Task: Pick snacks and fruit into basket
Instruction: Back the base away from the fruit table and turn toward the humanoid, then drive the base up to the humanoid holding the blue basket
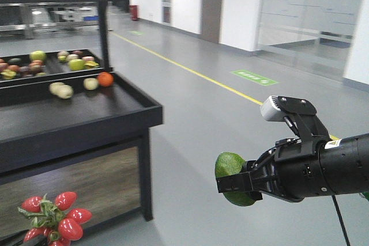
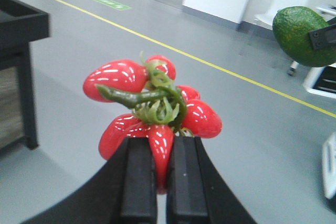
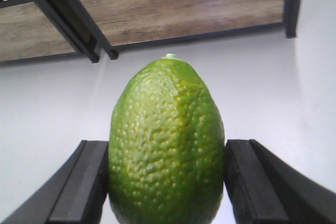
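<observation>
Black trays on the display shelf (image 1: 81, 116) hold loose mixed fruit (image 1: 63, 64), blurred and hard to name. Below the shelf's front edge, the left pincer (image 2: 161, 174) is clamped narrow on a cluster of red fruits (image 2: 155, 108). Right of the shelf, above the floor, the right pincer (image 3: 167, 179) squeezes the green fruit (image 3: 167, 145), whose lower end is cut off.

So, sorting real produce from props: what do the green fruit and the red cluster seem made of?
Green fruit: glossy, pebbled rind; could be real or moulded, the look leaves it open. Red cluster: likely plastic, with a glassy, even shine and rubbery green stem.
</observation>
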### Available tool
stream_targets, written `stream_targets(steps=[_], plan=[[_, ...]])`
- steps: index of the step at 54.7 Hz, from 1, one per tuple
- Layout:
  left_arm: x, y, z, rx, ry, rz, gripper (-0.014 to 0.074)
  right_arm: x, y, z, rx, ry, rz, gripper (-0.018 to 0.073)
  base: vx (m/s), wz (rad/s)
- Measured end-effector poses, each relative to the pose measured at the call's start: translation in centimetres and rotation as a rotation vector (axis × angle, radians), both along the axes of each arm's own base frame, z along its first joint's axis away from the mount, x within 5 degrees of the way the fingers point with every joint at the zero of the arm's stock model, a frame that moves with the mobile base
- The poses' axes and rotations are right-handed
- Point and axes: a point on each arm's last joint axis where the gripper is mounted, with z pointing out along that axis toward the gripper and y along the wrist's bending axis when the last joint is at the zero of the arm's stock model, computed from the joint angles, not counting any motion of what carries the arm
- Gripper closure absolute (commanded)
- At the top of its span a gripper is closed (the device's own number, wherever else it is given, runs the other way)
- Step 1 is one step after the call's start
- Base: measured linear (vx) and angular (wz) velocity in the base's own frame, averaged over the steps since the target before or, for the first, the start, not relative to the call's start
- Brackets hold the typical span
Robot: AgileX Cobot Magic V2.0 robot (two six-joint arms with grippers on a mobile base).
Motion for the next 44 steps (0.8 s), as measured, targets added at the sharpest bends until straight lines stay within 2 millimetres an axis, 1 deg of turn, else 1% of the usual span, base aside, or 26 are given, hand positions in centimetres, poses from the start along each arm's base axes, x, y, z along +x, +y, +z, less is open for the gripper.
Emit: stream_targets(steps=[25, 44], plan=[[0.00, 0.01, 0.00, 0.000, 0.000, 0.001, 0.0594, -0.01, 0.00, 0.00, 0.000, 0.001, 0.001, 0.0569, -0.29, -0.60], [0.00, 0.01, 0.00, 0.000, 0.000, 0.001, 0.0594, -0.01, 0.00, 0.00, 0.000, 0.001, 0.001, 0.0569, -0.22, -0.79]])
